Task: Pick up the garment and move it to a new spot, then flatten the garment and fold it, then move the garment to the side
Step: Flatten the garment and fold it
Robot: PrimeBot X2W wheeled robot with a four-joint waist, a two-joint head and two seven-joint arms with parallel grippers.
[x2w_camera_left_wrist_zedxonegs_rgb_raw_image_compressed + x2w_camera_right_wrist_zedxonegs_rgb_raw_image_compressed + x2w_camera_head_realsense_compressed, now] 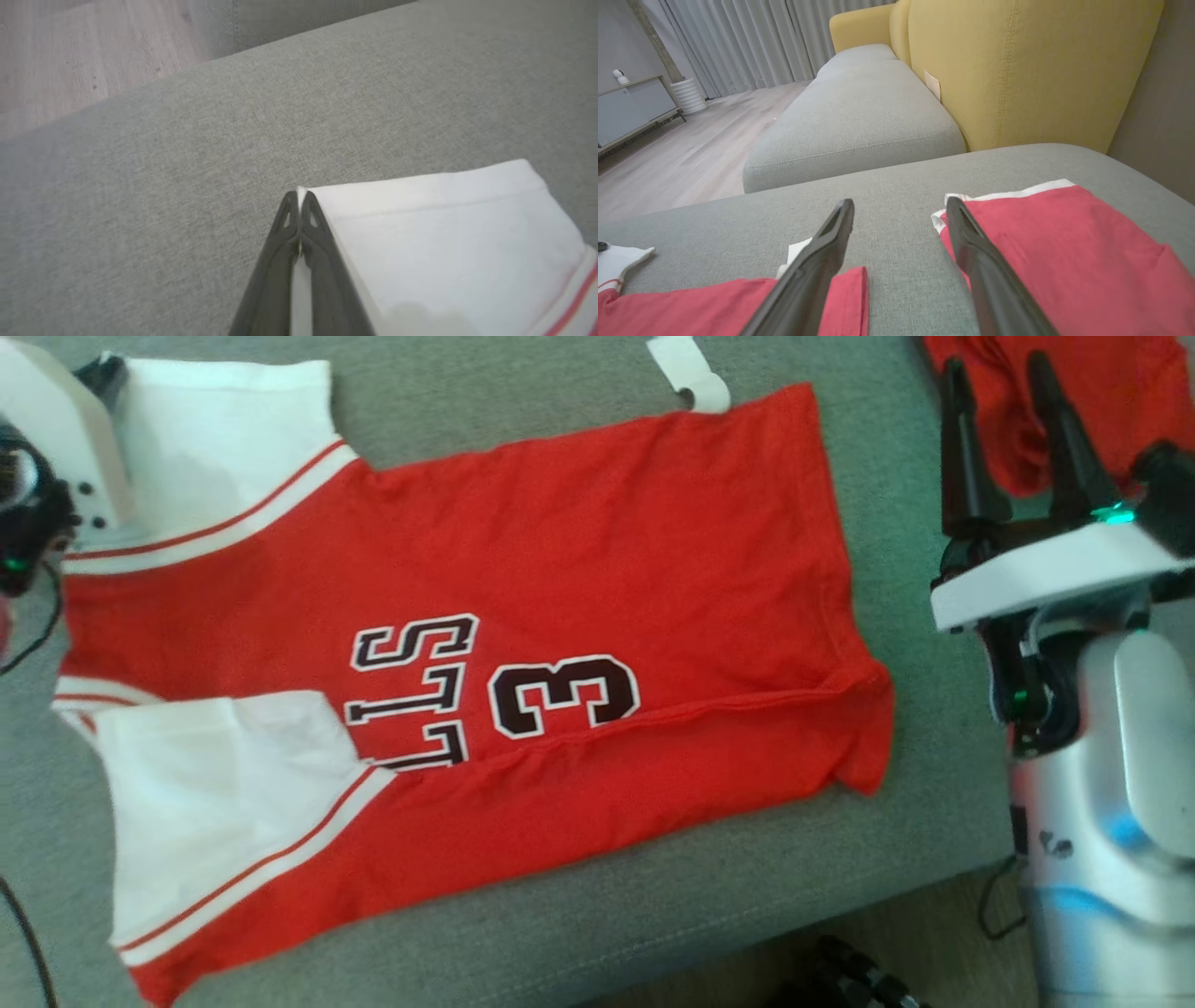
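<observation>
**Left gripper pinched, right gripper spread**

The left gripper (299, 197) has its two dark fingers pressed together at the tips, with a sliver of the garment (444, 242) and its white sleeve edge caught between them. Its wrist sits at the far left. The right gripper (994, 366) points away at the right, fingers well apart, above a pale forearm (1120, 784) rising from the near right.

The head camera looks steeply down on the grey sofa seat (579, 915) and the spread garment (579, 551). The left wrist camera sits very close over the white sleeve (444, 242) at the head view's ten o'clock (both views show it). The right wrist camera, at two o'clock, looks low along the seat towards a yellow backrest (1017, 70).
</observation>
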